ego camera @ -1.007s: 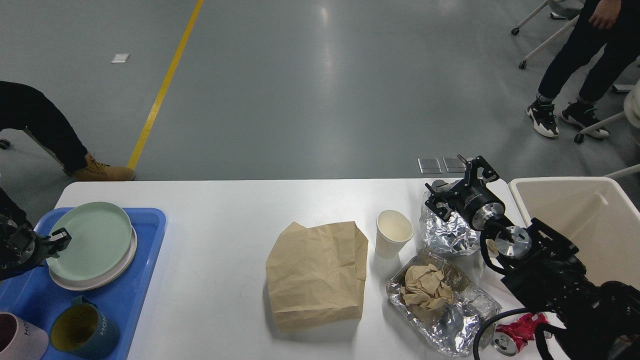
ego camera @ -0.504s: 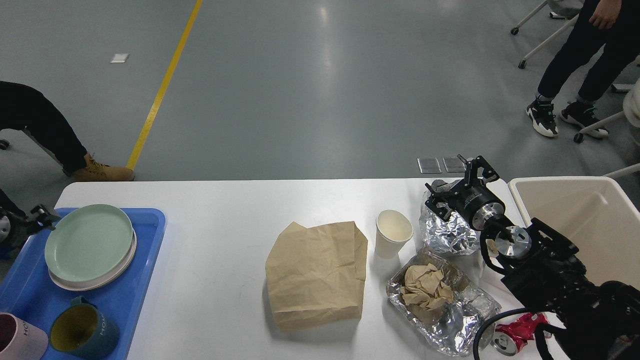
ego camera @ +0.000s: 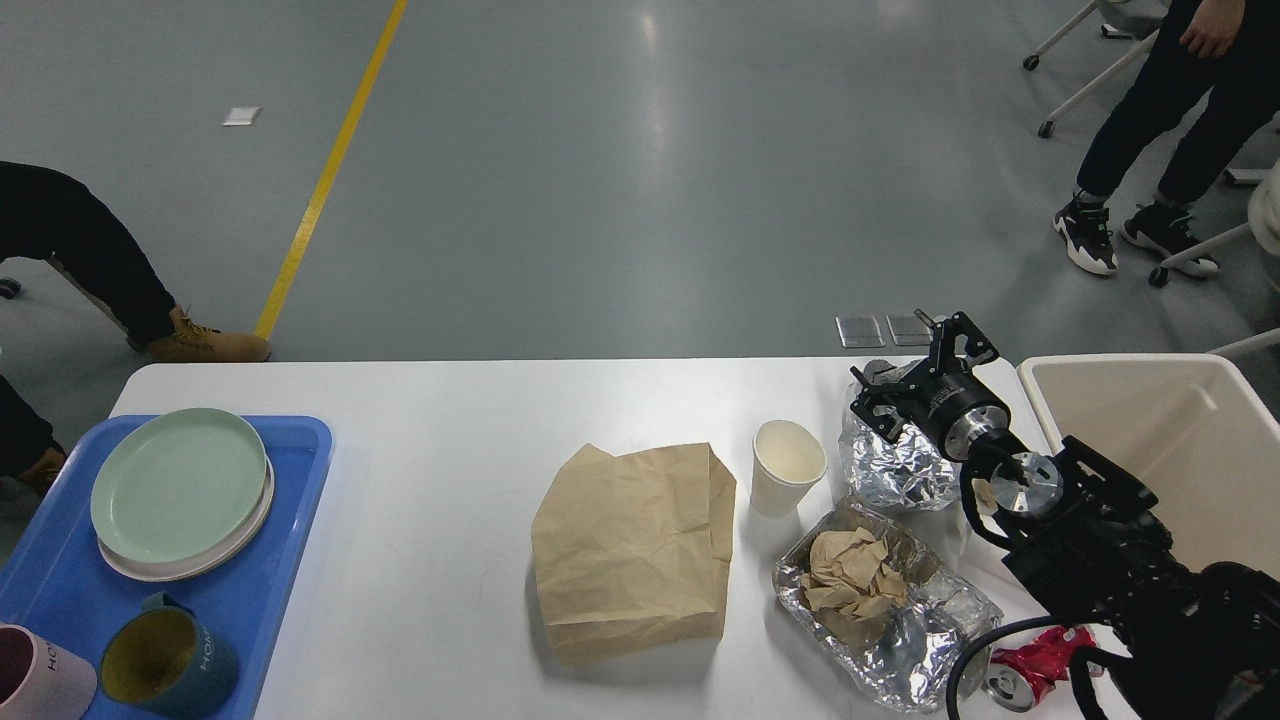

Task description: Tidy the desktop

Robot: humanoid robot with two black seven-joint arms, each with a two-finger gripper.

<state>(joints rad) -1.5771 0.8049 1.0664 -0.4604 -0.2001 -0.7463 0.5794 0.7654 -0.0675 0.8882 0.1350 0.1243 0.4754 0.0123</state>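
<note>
Desktop: the big white desktop [ego camera: 440, 440] filled the lower half of the view, with grey floor beyond its far edge.
Left side: a blue tray [ego camera: 290, 560] sat at the left end. It held a green plate [ego camera: 178, 484] stacked on a white one, a pink mug [ego camera: 35, 680] and a blue mug [ego camera: 170, 665].
Middle: a flat brown paper bag [ego camera: 630, 550] lay there, with a white paper cup [ego camera: 787, 465] standing just beside it.
Right side: a lump of shiny foil [ego camera: 900, 470], a foil tray [ego camera: 900, 610] with crumpled brown paper in it, and a squashed red can [ego camera: 1035, 665] (partly hidden by the arm).
Bin: a beige bin [ego camera: 1150, 440] stood at the right end.
Right gripper [ego camera: 915, 370]: it was over the foil lump, fingers spread apart, holding nothing.
Left gripper: out of sight.
</note>
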